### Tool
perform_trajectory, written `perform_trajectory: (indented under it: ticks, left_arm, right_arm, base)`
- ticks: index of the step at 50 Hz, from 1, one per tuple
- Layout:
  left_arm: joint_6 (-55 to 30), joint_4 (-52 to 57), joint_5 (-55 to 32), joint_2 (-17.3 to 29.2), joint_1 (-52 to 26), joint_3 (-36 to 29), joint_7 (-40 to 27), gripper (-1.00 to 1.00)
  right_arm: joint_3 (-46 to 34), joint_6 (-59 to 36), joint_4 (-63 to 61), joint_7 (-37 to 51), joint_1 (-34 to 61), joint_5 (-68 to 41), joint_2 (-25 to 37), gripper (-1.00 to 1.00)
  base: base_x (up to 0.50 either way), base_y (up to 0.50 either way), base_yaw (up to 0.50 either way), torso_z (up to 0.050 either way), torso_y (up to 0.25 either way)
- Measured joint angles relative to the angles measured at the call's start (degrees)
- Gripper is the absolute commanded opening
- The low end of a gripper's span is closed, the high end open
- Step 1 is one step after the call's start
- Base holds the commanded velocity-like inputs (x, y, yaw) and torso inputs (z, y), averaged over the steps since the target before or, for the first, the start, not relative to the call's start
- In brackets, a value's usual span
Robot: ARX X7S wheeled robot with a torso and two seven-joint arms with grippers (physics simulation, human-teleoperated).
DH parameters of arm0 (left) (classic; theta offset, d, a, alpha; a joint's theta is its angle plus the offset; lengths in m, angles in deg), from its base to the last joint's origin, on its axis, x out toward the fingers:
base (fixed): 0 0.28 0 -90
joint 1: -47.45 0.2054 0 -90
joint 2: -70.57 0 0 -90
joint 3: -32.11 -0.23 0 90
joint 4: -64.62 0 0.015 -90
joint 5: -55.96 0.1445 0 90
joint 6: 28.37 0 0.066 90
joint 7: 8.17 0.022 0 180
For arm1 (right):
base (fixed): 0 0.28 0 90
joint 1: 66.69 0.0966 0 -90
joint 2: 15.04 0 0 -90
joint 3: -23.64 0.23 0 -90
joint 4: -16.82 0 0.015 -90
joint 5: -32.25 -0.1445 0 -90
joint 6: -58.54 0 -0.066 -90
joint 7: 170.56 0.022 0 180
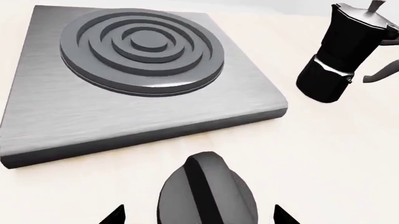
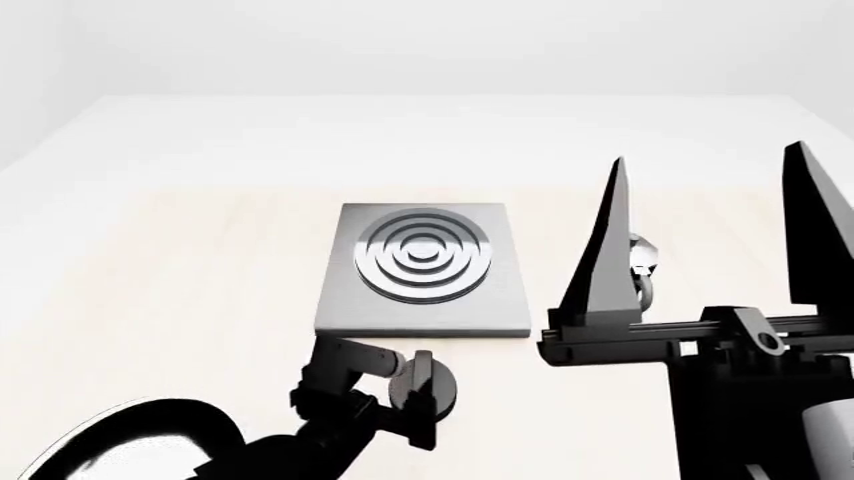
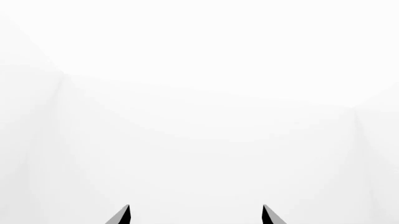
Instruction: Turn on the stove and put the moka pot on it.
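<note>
Stove (image 2: 424, 268) lies flat mid-table (image 2: 174, 230), its knob (image 2: 437, 385) just in front; left gripper (image 2: 416, 400) straddles the knob, fingers parted, not clamped; pot (image 1: 341, 51) stands upright right of the slab; right gripper (image 2: 707, 235) raised, pointing up, spread wide, empty.

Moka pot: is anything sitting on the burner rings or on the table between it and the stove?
Nothing visible. The moka pot stands on the table beside the stove, bare tabletop between them, and the burner rings are unoccupied.
</note>
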Motion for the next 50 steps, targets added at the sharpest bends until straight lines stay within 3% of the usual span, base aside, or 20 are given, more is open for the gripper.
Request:
perform_trajectory:
  ticks: [24, 50]
  left_arm:
    - [-1.6, -1.8, 4.6, -2.3, -1.9, -4.2, -1.6, 1.00]
    - [-1.4, 0.6, 3.7, -3.3, -1.2, -5.4, -0.5, 1.00]
  right_arm:
    - [-0.7, 0.6, 0.2, 1.5, 0.2, -1.0, 1.3, 1.00]
    - [-1.4, 1.5, 0.5, 3.0, 0.0, -1.7, 2.7, 1.00]
  base:
    - [0.00, 0.00, 0.00, 0.000, 0.000]
    - [0.00, 0.00, 0.00, 0.000, 0.000]
